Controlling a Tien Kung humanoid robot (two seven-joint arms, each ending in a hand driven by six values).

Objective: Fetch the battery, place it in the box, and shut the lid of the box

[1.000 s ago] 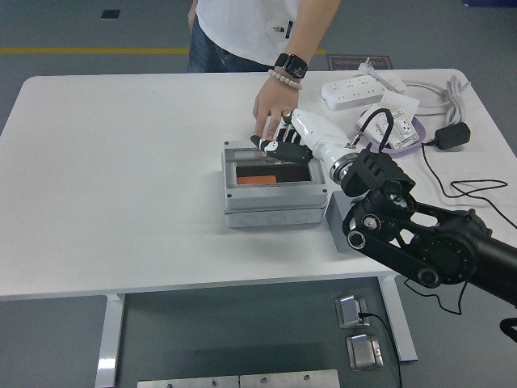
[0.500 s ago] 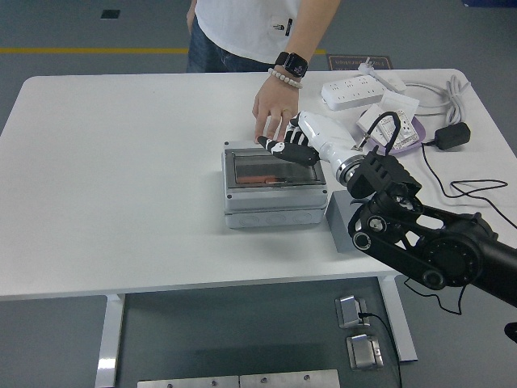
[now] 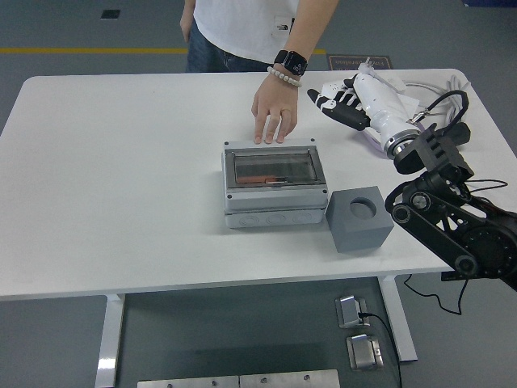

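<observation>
- The box (image 3: 273, 186) sits near the middle of the worktop (image 3: 121, 186), its clear lid (image 3: 272, 167) lying flat over the opening. Through the lid an orange-and-dark shape shows inside; I take it for the battery (image 3: 260, 179), though it is too blurred to be sure.
- At 12 o'clock of the box, a person's hand (image 3: 273, 111) rests fingertips-down on the worktop just beside the box's far edge.
- At 4 o'clock of the box stands a grey cube (image 3: 359, 217) with a round hole on top, touching or nearly touching the box's corner.
- The right hand (image 3: 343, 103) hovers at 2 o'clock of the box, well apart from it, fingers spread and holding nothing.
- Judged from this, the closing step looks finished; what remains, if anything, is checking that the lid is seated, which calls for a light press on its front edge.
- Half a second ago the right hand was at the lowered lid; now the lid is still down and the arm has swung away toward the power strip (image 3: 355, 87). The left hand is out of view.
</observation>
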